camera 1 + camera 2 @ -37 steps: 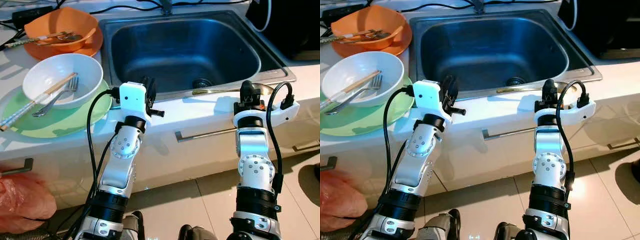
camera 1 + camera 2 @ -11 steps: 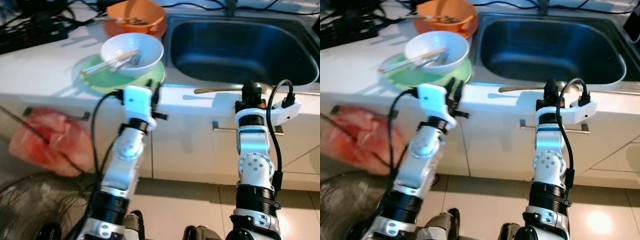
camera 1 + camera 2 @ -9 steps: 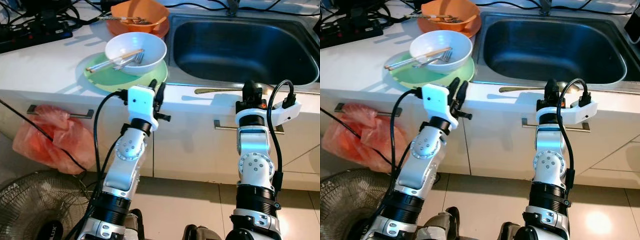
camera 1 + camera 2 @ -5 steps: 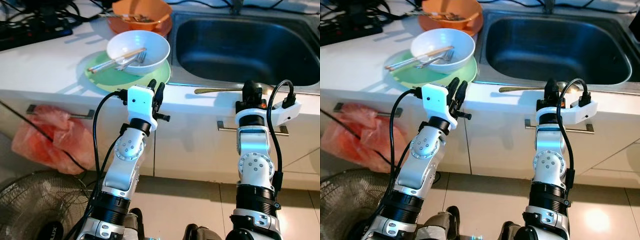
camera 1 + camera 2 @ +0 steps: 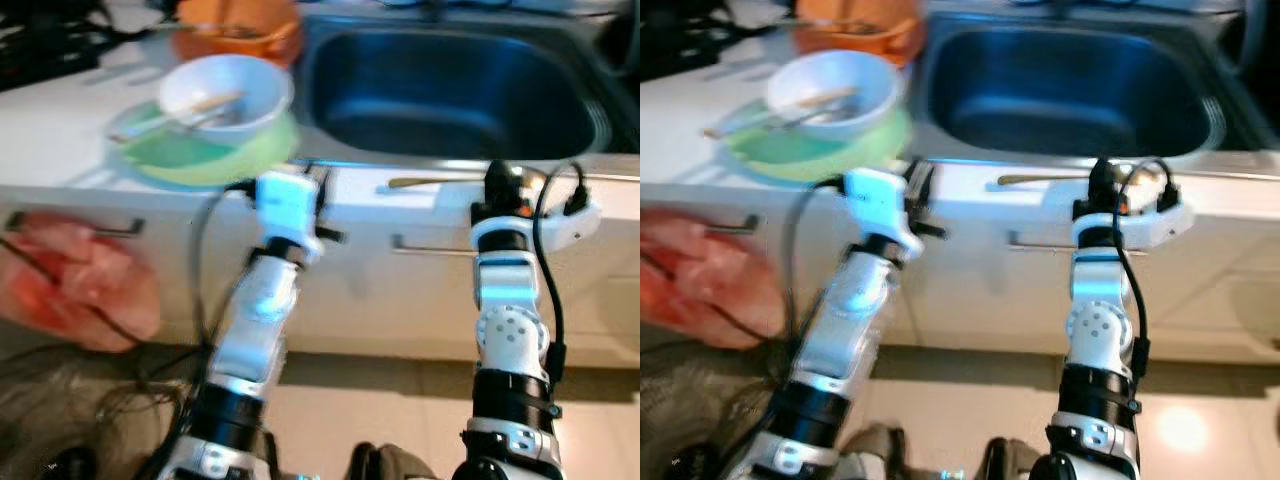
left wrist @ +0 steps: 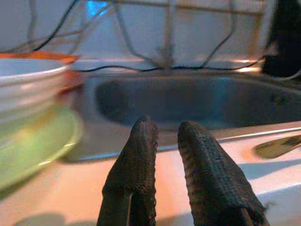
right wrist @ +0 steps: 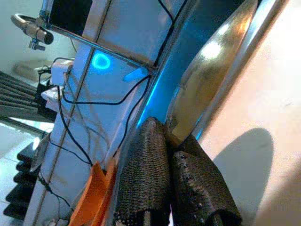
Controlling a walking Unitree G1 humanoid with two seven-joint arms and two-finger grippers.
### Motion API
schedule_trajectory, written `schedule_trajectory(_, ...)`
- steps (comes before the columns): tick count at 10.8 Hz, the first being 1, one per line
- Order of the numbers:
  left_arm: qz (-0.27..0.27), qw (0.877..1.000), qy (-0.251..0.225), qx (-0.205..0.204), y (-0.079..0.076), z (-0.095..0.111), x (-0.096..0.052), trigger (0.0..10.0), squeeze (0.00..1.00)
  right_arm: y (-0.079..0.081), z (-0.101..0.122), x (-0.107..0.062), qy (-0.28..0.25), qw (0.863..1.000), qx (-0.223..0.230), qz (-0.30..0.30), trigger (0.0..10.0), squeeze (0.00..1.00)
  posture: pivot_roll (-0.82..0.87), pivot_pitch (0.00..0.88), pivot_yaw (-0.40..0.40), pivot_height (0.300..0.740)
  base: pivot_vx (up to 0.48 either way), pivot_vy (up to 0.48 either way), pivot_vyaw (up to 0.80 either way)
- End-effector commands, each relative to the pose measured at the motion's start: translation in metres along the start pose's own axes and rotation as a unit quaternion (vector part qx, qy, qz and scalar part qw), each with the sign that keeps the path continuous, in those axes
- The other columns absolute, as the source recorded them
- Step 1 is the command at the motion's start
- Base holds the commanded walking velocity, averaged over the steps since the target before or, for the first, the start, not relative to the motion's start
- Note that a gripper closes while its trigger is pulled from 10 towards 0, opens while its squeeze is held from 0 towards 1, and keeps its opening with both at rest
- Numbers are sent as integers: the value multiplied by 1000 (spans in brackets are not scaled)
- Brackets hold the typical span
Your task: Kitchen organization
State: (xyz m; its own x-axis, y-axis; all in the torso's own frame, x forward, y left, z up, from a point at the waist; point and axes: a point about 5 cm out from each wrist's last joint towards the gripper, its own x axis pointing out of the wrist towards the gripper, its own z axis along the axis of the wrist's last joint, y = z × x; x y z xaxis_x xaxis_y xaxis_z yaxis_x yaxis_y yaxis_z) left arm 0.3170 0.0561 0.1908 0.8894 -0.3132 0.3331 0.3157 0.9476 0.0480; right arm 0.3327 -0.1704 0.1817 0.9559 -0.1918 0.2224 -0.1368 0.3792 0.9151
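- Two bowls sit on the counter (image 5: 60,130) left of the sink (image 5: 450,95): one white bowl (image 5: 225,95) on a green plate (image 5: 205,160), one orange bowl (image 5: 235,30) behind it. Utensils lie in both, too blurred to count.
- One long gold spoon (image 5: 440,181) is held near the sink's front rim.
- A pink plastic bag (image 5: 80,280) hangs from a cabinet handle below the counter.
- The left gripper (image 6: 167,129) hovers at the counter edge just beside the plate, fingers slightly parted, holding nothing.
- The right gripper (image 7: 171,141) has its fingers closed tight on the spoon's bowl end at the sink rim.
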Motion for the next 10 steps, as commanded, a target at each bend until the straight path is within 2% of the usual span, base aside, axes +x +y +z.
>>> schedule_trajectory(1, 12, 1000, 13, 6, 6, -5, -4, 10000, 0, 4, -3, -1, 5, 1000, 0, 7, 10000, 0, 127, 171, -28, 740, 0, -390, 0)
schedule_trajectory(8, 23, 1000, 10, 3, 10, -4, -3, 10000, 0, 6, -3, 0, 7, 1000, 1, 13, 10000, 0, 126, 176, -31, 740, 0, 0, 0)
schedule_trajectory(10, 27, 1000, 10, 6, 11, -4, -3, 10000, 0, 6, -3, 1, 7, 1000, 2, 15, 10000, 0, 127, 177, -32, 740, 262, 0, 0)
